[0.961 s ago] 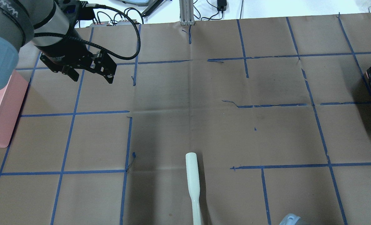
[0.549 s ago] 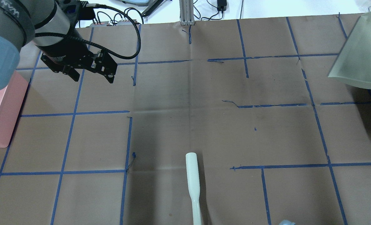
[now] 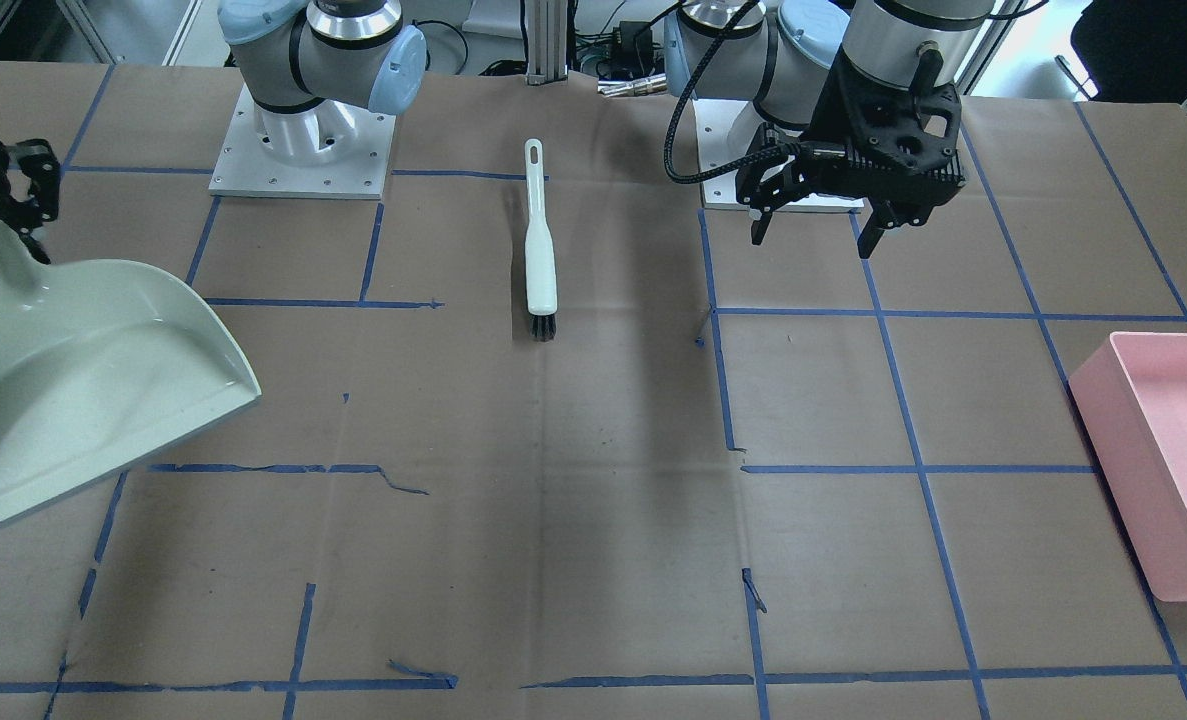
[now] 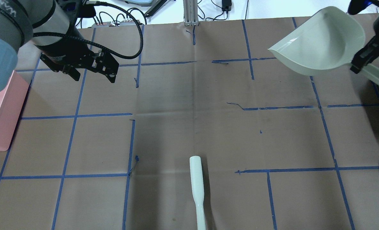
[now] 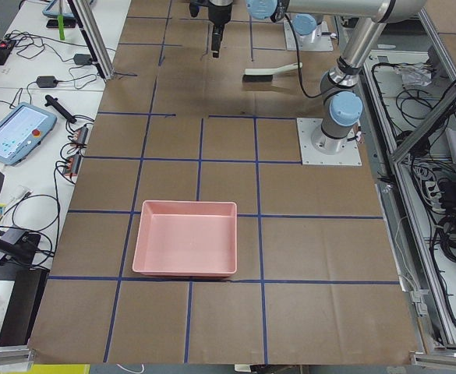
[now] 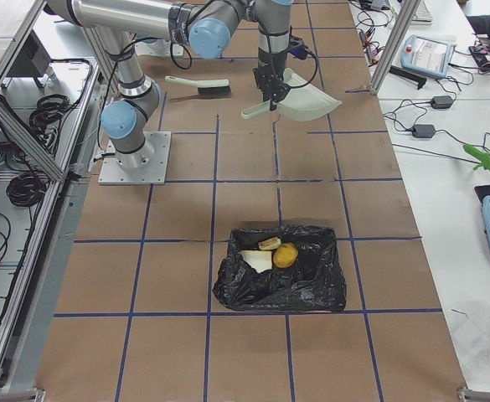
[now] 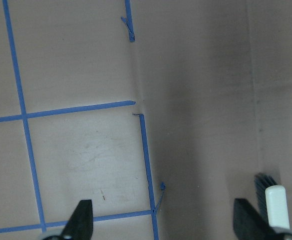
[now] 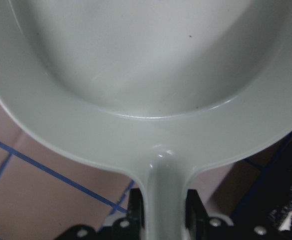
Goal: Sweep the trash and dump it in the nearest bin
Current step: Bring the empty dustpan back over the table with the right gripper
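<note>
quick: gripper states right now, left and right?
Left gripper: open, holding nothing.
Right gripper: closed on the handle of the dustpan.

taking 12 o'clock as straight ahead of the robot: the brush (image 3: 540, 262) lies on the table (image 4: 189, 121) at 6 o'clock, head toward 12 o'clock. the dustpan (image 4: 320, 41) hangs over the table at 2 o'clock, its handle in the right gripper (image 4: 358, 62). the left gripper (image 4: 94, 78) hovers at 10 o'clock. the shallow bin (image 5: 185, 241) sits at 9 o'clock. the bag-lined bin (image 6: 312, 289) at 3 o'clock holds 2 bread pieces (image 6: 257, 261), with the potato (image 6: 285, 255) just beside them on their 12 o'clock side.
</note>
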### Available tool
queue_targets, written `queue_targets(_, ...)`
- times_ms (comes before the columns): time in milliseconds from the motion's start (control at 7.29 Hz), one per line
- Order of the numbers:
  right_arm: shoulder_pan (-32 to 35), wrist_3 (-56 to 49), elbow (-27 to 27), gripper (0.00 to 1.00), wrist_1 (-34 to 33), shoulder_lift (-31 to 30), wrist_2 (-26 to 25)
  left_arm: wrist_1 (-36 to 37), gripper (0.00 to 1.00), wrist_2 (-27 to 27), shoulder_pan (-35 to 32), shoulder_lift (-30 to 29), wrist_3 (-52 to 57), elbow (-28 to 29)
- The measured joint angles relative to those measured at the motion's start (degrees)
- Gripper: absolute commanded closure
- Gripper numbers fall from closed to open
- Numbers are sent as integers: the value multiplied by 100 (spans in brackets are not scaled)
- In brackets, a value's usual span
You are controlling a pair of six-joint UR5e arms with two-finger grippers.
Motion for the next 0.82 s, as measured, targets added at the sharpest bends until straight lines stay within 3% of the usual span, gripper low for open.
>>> queue_targets(549, 1765, 2761, -172, 99, -50, 832, 182, 4, 0, 7, 6, -2, -13, 18)
queue_targets(824, 2541, 3869, -694, 99, -65, 1509, 253, 3, 0, 10, 1, -8, -21, 33)
